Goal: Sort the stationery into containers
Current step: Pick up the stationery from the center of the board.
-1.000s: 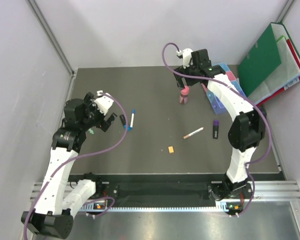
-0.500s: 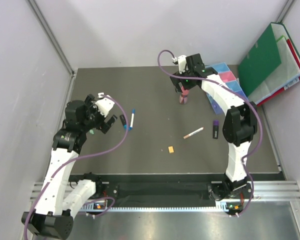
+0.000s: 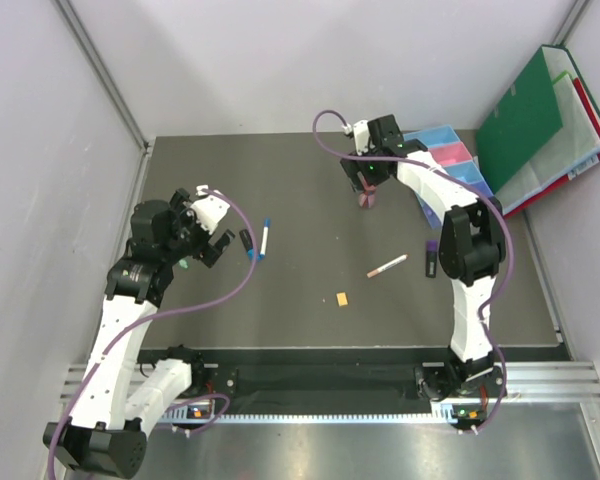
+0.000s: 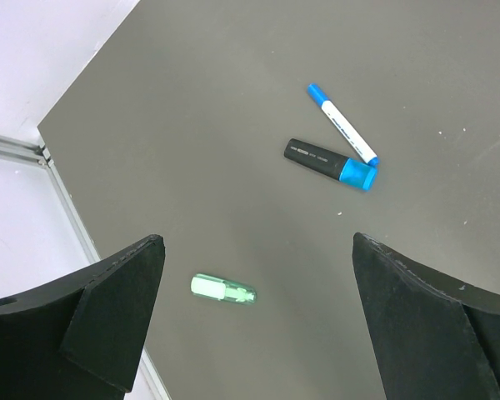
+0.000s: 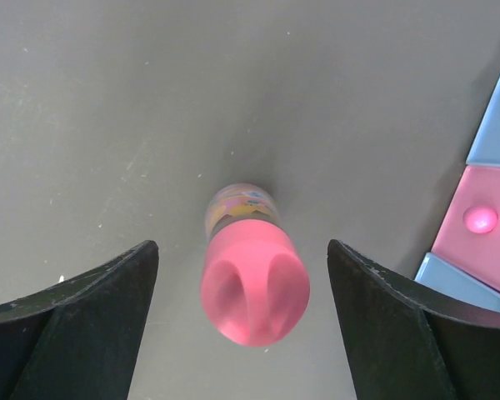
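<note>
A pink-capped tube (image 3: 366, 198) stands upright on the dark table. My right gripper (image 3: 368, 180) hangs right above it, open, and the tube (image 5: 252, 279) sits between the two fingers without touching them. The row of light blue and pink bins (image 3: 446, 152) is just right of it, and its edge shows in the right wrist view (image 5: 482, 218). My left gripper (image 3: 198, 243) is open and empty above the left side. A black marker with a cyan cap (image 4: 329, 162) and a white-blue pen (image 4: 342, 124) lie ahead of it. A pinkish pen (image 3: 387, 265), a purple marker (image 3: 431, 258) and an orange block (image 3: 342, 298) lie mid-table.
A small green translucent piece (image 4: 222, 289) lies on the table under my left gripper (image 4: 257, 243), near the table's left edge rail (image 4: 62, 200). Green and red folders (image 3: 540, 125) lean at the back right, to the right of the bins.
My right gripper has moved down over the pink-capped tube. The left arm and the loose items have not moved.
</note>
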Robot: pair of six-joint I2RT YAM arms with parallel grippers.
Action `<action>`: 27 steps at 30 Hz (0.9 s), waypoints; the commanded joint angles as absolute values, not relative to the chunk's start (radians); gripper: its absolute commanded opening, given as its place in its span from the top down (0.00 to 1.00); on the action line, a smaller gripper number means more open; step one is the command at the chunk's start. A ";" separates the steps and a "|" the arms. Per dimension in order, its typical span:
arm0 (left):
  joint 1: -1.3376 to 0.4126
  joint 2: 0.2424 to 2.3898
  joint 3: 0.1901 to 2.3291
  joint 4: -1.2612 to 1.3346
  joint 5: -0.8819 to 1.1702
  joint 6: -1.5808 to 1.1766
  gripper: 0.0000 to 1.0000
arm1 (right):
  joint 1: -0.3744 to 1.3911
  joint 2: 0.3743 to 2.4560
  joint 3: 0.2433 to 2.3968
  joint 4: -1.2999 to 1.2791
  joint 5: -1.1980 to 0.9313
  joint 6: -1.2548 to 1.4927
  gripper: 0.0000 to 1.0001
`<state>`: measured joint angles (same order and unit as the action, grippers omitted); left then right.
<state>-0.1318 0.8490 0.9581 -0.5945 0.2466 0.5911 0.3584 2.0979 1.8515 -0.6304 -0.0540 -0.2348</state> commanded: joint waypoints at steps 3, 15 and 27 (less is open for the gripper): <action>-0.133 0.848 0.951 -0.577 0.261 0.609 0.01 | 0.339 2.106 1.865 -0.594 -0.041 -0.233 0.24; -0.133 0.845 0.925 -0.560 0.253 0.618 0.01 | 0.337 2.100 1.852 -0.592 -0.035 -0.232 0.78; -0.133 0.835 0.913 -0.558 0.255 0.618 0.01 | 0.350 1.985 1.832 -0.632 -0.048 -0.219 1.00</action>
